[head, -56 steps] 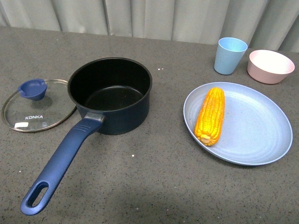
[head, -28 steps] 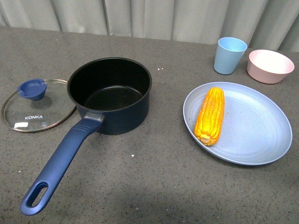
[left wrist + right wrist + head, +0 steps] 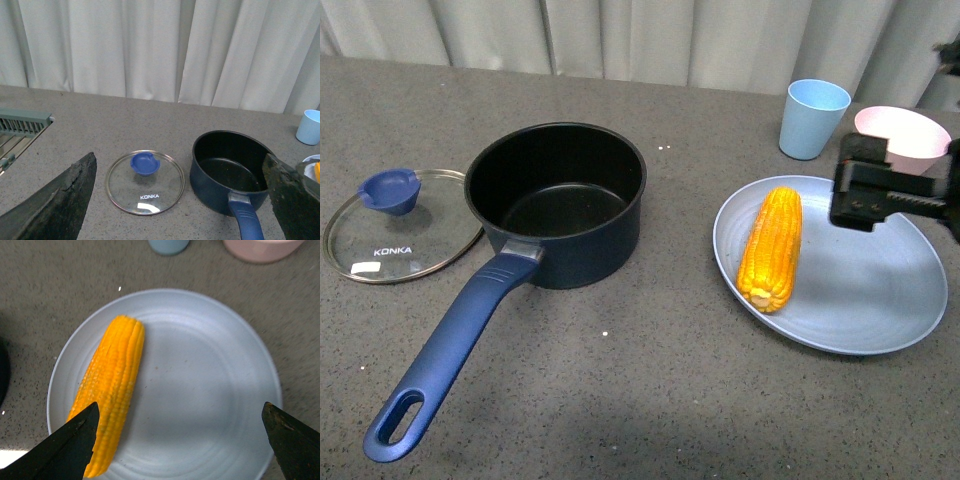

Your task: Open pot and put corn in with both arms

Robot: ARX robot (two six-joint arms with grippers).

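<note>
Corn (image 3: 770, 250) lies on plate (image 3: 880, 290) nr table's (image 3: 650, 400) right edge; pot (image 3: 590, 250) open, mid-left. Right gripper (image 3: 179, 410) over plate, left gripper (image 3: 180, 156) facing pot: both spread, empty. It's prob. stiff, light, rolls; pinch mid-length.

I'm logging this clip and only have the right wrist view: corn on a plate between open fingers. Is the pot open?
Observer: Yes. The pot is uncovered with nothing inside, and its glass lid lies flat beside it, on the robot's left.
Operator: What is the left arm doing?
Observer: Its own camera shows the left pincer open and empty, facing the lid and pot from a distance.
Operator: Which way does the pot's handle point?
Observer: The handle points back toward the robot, angled to its left.
</note>
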